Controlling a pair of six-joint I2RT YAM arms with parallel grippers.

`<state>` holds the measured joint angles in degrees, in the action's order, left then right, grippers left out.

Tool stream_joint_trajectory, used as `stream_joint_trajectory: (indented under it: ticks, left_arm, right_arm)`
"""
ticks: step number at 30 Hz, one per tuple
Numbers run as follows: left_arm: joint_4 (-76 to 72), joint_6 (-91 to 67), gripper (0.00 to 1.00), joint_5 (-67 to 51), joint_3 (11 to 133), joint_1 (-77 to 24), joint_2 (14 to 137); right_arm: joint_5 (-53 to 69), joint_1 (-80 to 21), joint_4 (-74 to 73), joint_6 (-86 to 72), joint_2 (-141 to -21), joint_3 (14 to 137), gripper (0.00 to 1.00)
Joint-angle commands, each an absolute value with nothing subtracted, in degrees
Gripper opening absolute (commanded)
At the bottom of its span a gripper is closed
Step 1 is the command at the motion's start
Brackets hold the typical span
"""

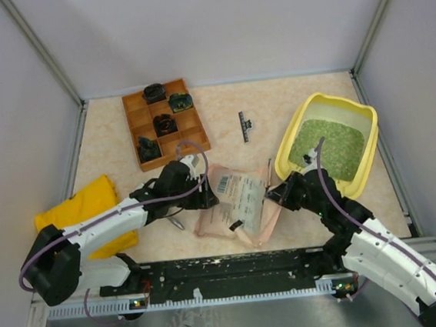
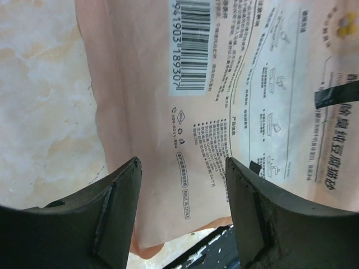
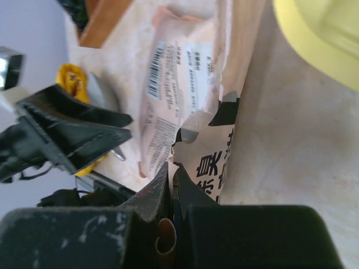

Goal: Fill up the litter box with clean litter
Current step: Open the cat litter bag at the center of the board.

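Note:
The yellow litter box [image 1: 371, 152] stands at the back right, with green clean litter [image 1: 332, 146] spread over its floor. A pink printed pouch [image 1: 235, 200] is between my two arms, its right side lifted off the table. My right gripper [image 1: 274, 197] is shut on the pouch's torn right edge [image 3: 210, 168], and a curl of pink film shows between its jaws [image 3: 173, 168]. A corner of the litter box [image 3: 320, 39] shows at the upper right of the right wrist view. My left gripper [image 1: 205, 192] hovers open over the pouch's left part [image 2: 224, 84], and its jaws [image 2: 182, 168] hold nothing.
A brown wooden compartment tray [image 1: 164, 122] with dark items stands at the back left. A yellow cloth bag [image 1: 84, 215] lies under the left arm. A small black strip [image 1: 245, 126] rests mid-table, and a thin grey rod [image 1: 269, 170] lies beside the litter box.

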<state>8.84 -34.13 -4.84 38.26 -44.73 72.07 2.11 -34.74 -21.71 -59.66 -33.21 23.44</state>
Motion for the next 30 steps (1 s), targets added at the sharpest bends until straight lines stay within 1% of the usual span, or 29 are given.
stream_joint_trajectory:
  ticks: [1,5,9,13,19,22,26,30]
  left_arm:
    - [7.1,-35.4,0.66,-12.9,36.8,-42.4,72.3]
    - [5.8,-36.3,0.64,-17.0,36.1,-41.2,72.6]
    - [5.6,-36.4,0.61,-18.4,35.6,-40.8,73.4]
    - [3.3,-37.3,0.55,-20.3,34.7,-40.3,74.1]
    - [0.0,-38.8,0.53,-22.4,33.7,-40.2,74.1]
    - [-4.1,-40.7,0.52,-23.5,32.3,-40.1,73.8]
    - [-10.5,-44.2,0.5,-25.3,30.7,-40.0,75.3]
    - [-14.5,-45.2,0.49,-26.4,32.3,-39.8,77.8]
  right_arm:
    - [5.9,-35.2,-7.4,-56.8,-30.6,26.0,0.0]
    - [9.8,-35.2,-4.5,-56.8,-33.3,28.6,0.0]
    - [12.6,-35.2,0.0,-57.9,-36.4,30.7,0.0]
    - [13.0,-35.2,4.6,-58.9,-39.3,33.5,0.0]
    - [16.1,-35.2,10.7,-61.1,-45.0,37.1,0.0]
    - [16.7,-35.2,13.2,-61.9,-47.4,38.0,0.0]
    - [16.5,-35.2,13.8,-60.1,-50.2,41.5,0.0]
    - [15.9,-35.2,10.8,-55.6,-53.5,48.3,0.0]
